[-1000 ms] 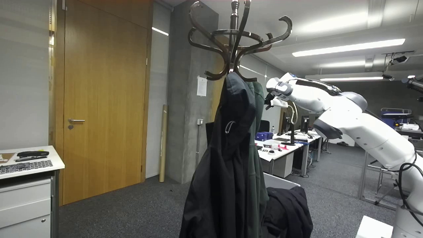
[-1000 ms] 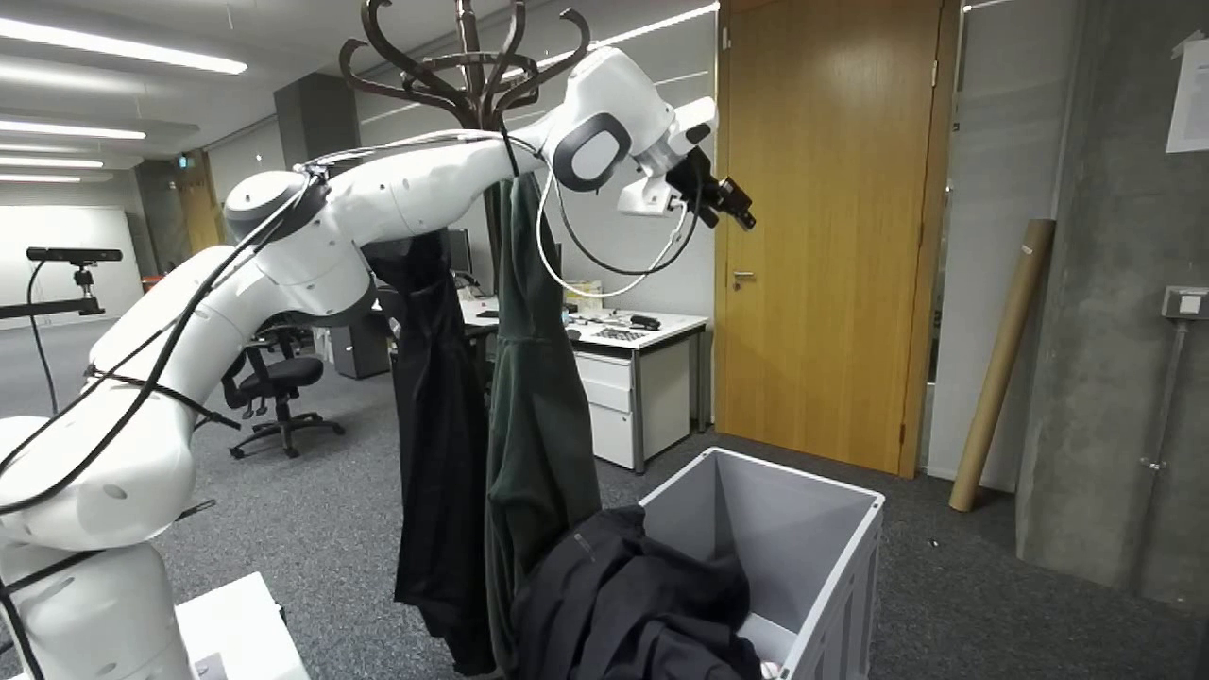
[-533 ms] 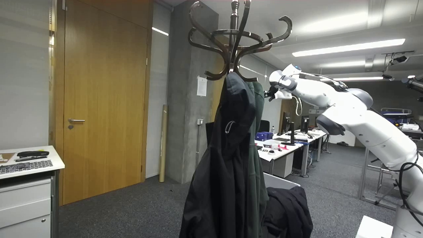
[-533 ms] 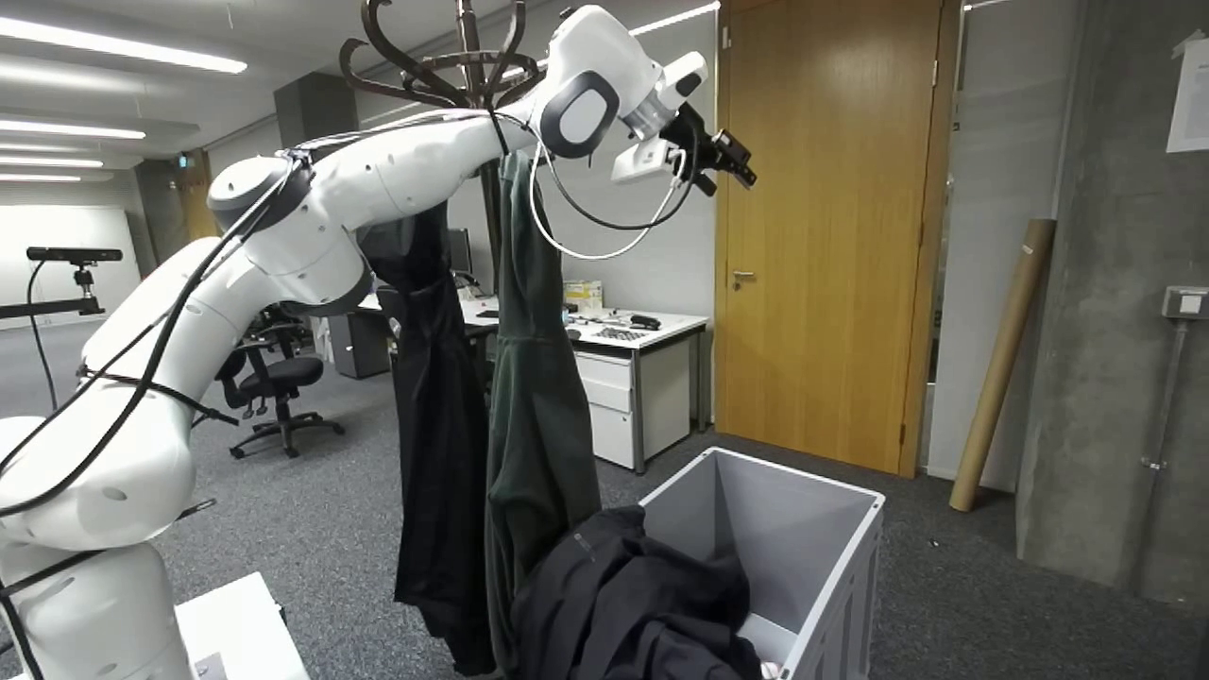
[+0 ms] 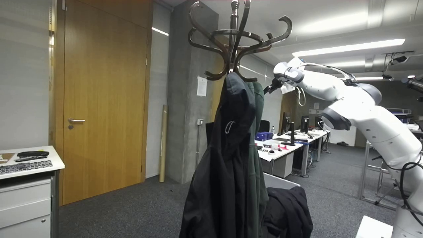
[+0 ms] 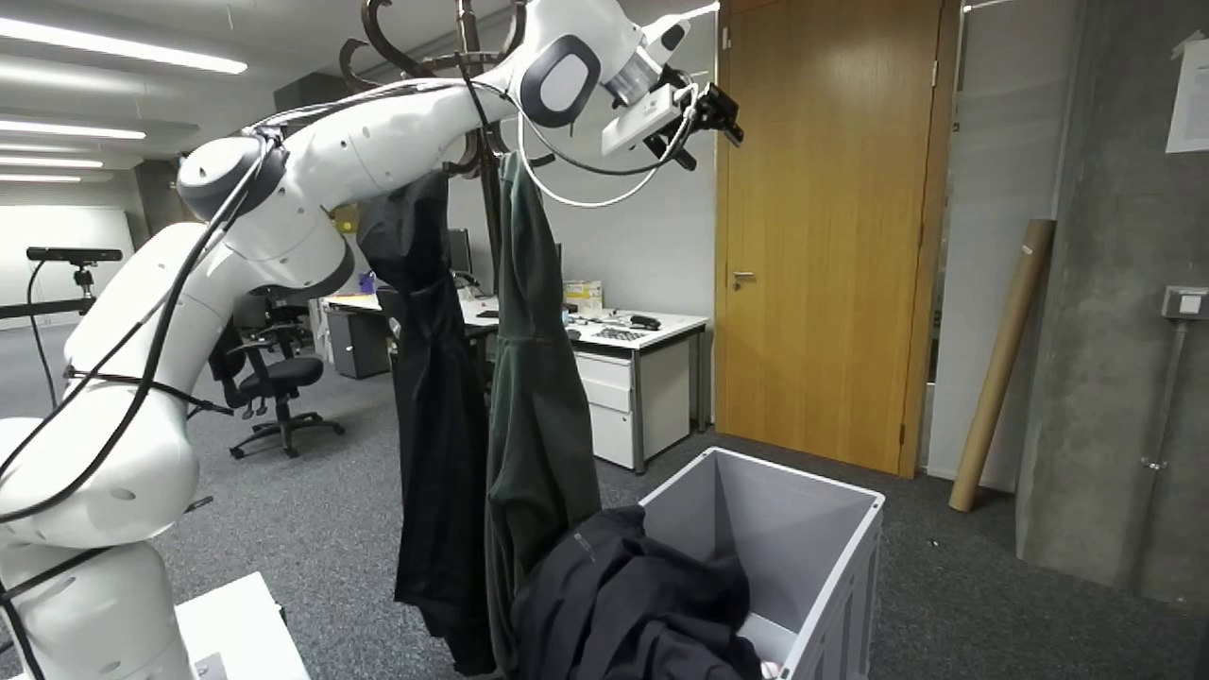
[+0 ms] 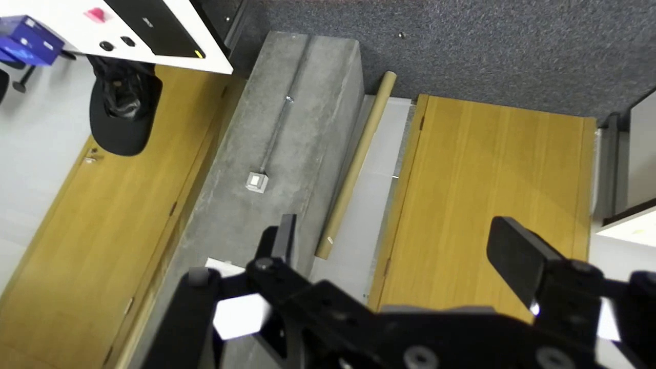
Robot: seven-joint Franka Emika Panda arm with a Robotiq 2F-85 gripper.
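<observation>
My gripper [image 7: 397, 225] stands open in the wrist view, its fingers [image 7: 515, 256] wide apart with nothing between them. That view is upside down, with the floor at the top. In an exterior view the gripper [image 6: 715, 154] is high up, well above a grey crate [image 6: 793, 491]. A crumpled black garment [image 6: 642, 604] lies over the crate's near side. A dark wooden coat rack [image 5: 234, 21] carries a black jacket [image 5: 218, 178] and a dark green garment [image 6: 536, 378]. The gripper [image 5: 269, 88] looks close beside the green garment in an exterior view, but a gap shows from elsewhere.
White desks [image 5: 281, 148] and a drawer unit [image 6: 604, 387] stand behind the rack. A wooden door [image 6: 822, 236], a leaning cardboard tube [image 6: 1001, 368] and a concrete pillar [image 6: 1096, 397] are farther back. Loose cables [image 6: 604, 203] loop below the wrist.
The arm has risen and drawn back toward its base, lifting the gripper away from the crate and tilting the wrist. Its jaws stay open; the garments and crate have not moved.
</observation>
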